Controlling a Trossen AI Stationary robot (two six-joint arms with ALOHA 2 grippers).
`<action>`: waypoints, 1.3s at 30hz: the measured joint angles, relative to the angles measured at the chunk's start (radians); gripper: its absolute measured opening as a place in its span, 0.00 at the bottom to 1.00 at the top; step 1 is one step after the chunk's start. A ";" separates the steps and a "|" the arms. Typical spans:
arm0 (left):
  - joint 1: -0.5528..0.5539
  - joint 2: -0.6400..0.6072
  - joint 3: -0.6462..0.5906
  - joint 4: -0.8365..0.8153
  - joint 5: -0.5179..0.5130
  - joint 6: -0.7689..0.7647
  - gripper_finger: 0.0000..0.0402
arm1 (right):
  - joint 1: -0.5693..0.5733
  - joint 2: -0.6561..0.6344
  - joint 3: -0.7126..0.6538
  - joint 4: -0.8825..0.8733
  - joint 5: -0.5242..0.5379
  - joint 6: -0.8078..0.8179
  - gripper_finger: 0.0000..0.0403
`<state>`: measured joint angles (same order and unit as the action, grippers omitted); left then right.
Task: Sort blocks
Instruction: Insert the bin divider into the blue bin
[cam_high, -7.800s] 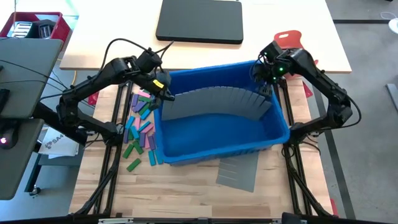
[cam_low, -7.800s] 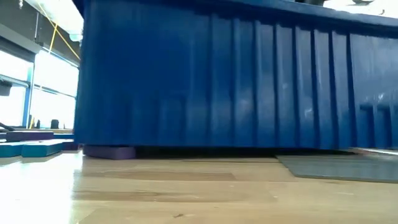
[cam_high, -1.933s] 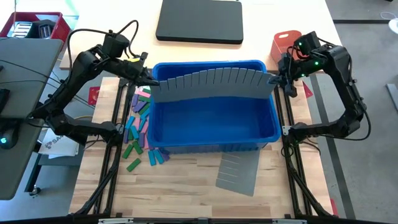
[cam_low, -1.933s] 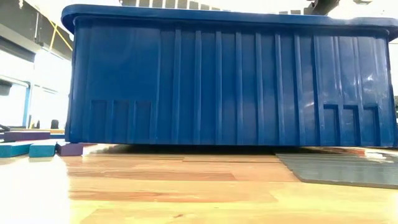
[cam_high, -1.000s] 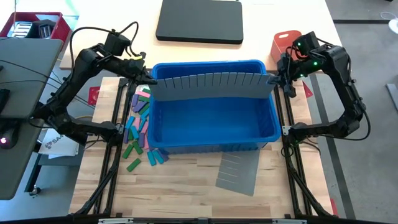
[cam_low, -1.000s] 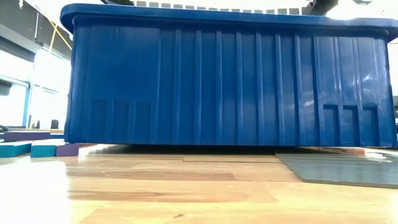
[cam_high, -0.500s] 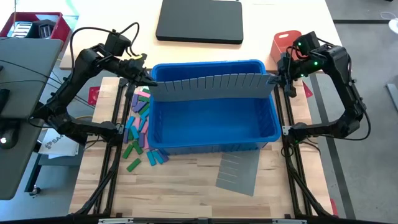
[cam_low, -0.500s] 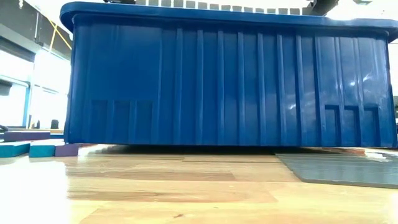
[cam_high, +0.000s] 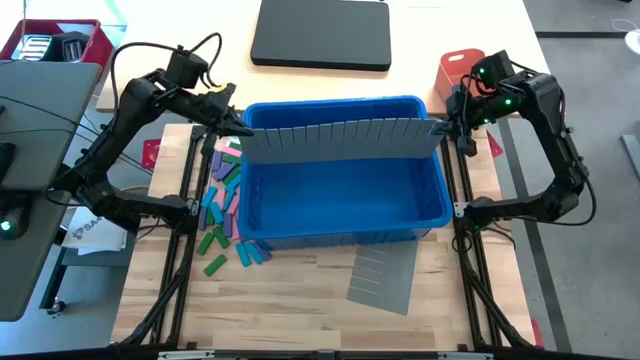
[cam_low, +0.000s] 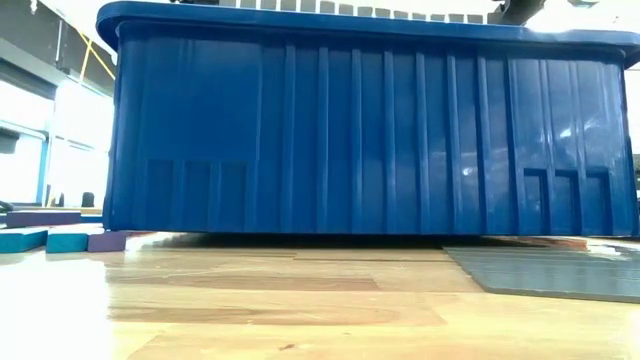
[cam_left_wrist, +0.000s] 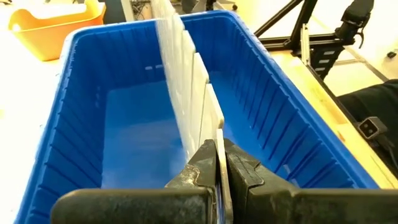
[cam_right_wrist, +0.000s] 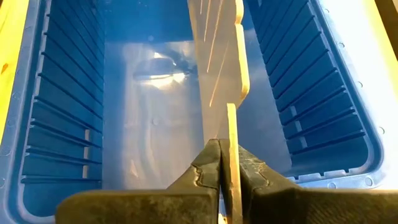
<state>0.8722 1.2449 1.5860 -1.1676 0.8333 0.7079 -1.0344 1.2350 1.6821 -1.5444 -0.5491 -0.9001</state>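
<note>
Both arms were busy with a preparatory step, not yet with the sorting itself. The left tool was pinched shut on one end of a grey slotted divider, and the right tool was pinched shut on the other end. The divider stood on edge across the blue bin, near the bin's wall toward the far edge of the counter. In both wrist views the sheet ran straight away from the closed jaws down the length of the bin, with its lower edge apparently above the bin floor.

My reading is that the divider was being seated so the bin would have compartments. The next move would call for lowering both ends evenly, keeping the sheet upright and lined up with the ribs in the bin's side walls, then releasing.

The blocks lay untouched in a loose heap on the counter, just beside the bin on its left-edge side; a few sat near the bin's front left corner. None was inside the bin.

By count: one bin, two dividers, the second divider sheet lying flat toward the counter's near edge, and roughly twenty blocks in green, pink, purple and blue, too overlapped to count exactly.
</note>
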 joint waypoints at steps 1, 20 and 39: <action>0.000 0.000 0.000 -0.001 0.000 0.000 0.00 | 0.000 0.000 0.000 0.000 0.000 0.000 0.01; 0.000 0.036 -0.001 -0.051 -0.014 -0.023 0.00 | 0.000 0.000 0.000 0.009 0.020 0.000 0.01; 0.000 0.033 -0.001 -0.100 -0.061 -0.024 0.00 | 0.000 0.003 -0.001 0.037 0.011 -0.010 0.01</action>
<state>0.8724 1.2781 1.5848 -1.2676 0.7723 0.6838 -1.0344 1.2385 1.6813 -1.5076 -0.5378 -0.9096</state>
